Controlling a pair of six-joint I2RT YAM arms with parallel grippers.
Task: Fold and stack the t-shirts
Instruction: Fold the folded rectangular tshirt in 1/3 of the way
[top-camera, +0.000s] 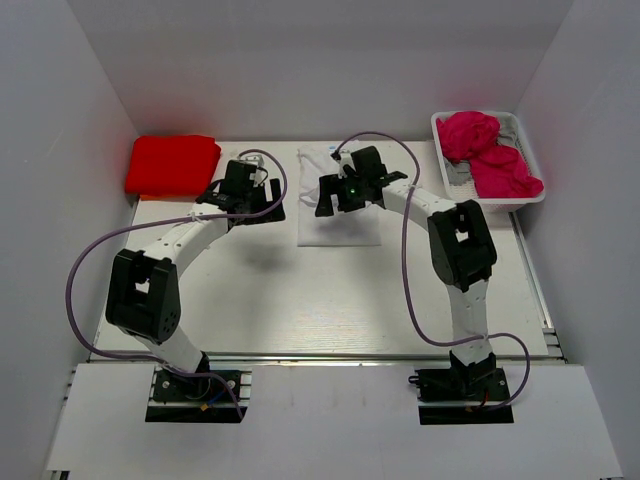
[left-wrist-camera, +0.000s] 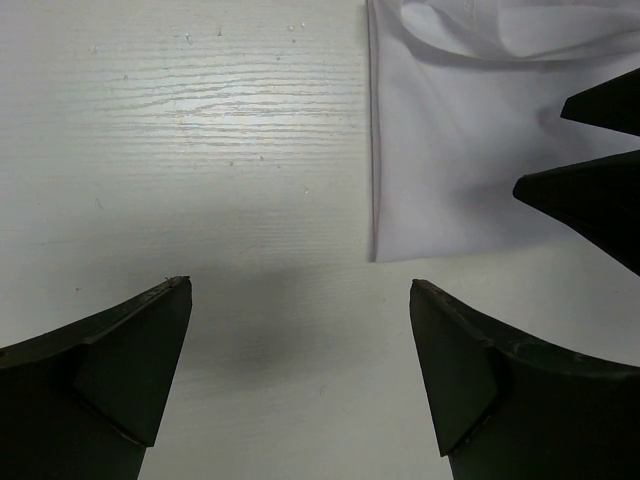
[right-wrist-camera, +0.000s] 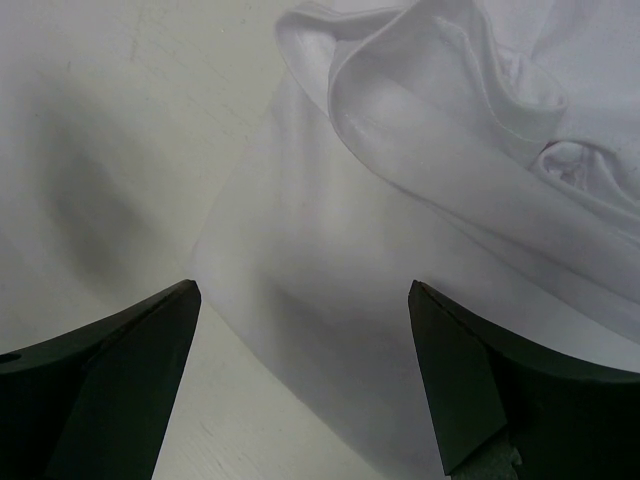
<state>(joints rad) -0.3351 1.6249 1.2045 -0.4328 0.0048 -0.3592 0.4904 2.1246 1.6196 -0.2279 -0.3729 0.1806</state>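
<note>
Top external view: located the white t-shirt flat at table centre, toward the far side, as a narrow, partly folded rectangle. Read its long axis as running near to far, with the neck end apparently pointing far and the hem end near. Noted rumpled collar folds at one end on the right wrist view.

Placed the right gripper directly over the far half of that shirt, jaws wide, nothing between them. Placed the left gripper over bare table, just left of the shirt's straight left edge, jaws likewise wide and empty. Judged the right arm nearer the cloth; judged a short shift rightward enough for the left to reach the edge.

Logged the red t-shirt, folded by the look of it, at the far left, well apart from both grippers. Logged the magenta-pink t-shirts bunched and unfolded in the white wire basket at the far right.

Judged the step in hand as another fold of the white shirt, probably across its long axis. Flagged one risk: uneven pinching of the loose collar folds, with dragging or bunching to follow.
</note>
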